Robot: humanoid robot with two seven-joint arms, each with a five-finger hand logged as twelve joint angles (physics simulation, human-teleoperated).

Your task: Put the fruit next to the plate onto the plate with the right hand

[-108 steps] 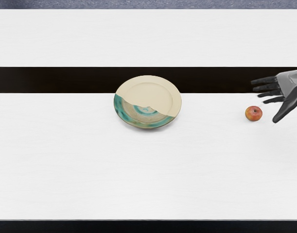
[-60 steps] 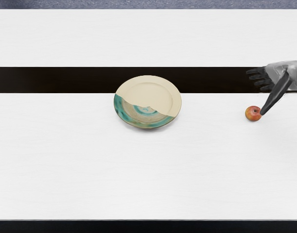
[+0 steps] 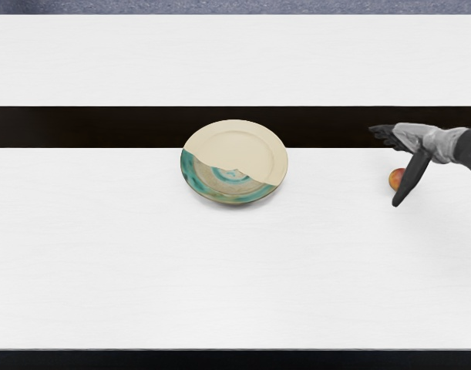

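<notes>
- Right hand [image 3: 411, 150] is seen entering from the right edge, held over the fruit [image 3: 394, 178]; the wrist is turned so the palm faces down and left.
- Hand state: released. The fingers [image 3: 385, 132] are stretched out toward the plate side and the thumb [image 3: 405, 185] is angled down across the fruit. Nothing is gripped.
- The fruit (small, red-orange, apple-like) is sitting on the counter [image 3: 220, 270], well apart from the plate [image 3: 235, 150], to its right. About half of it is visible at the thumb's left edge; the rest is hidden by the hand.
- Whether the thumb is touching the fruit cannot be told from this view.
- Likely reason for the pose: the fruit is being bracketed from above, thumb on the near side and fingers on the far side, so that a closing curl would trap it rather than roll it away.
- The plate is empty, half over the dark gap [image 3: 104, 127] between the two white surfaces.
- Step judged: pre-grasp. Closure, lift and carry to the plate are not yet done.
- Risk: a round fruit can be nudged off by a one-sided touch from the thumb.
- Left arm is not shown.
</notes>
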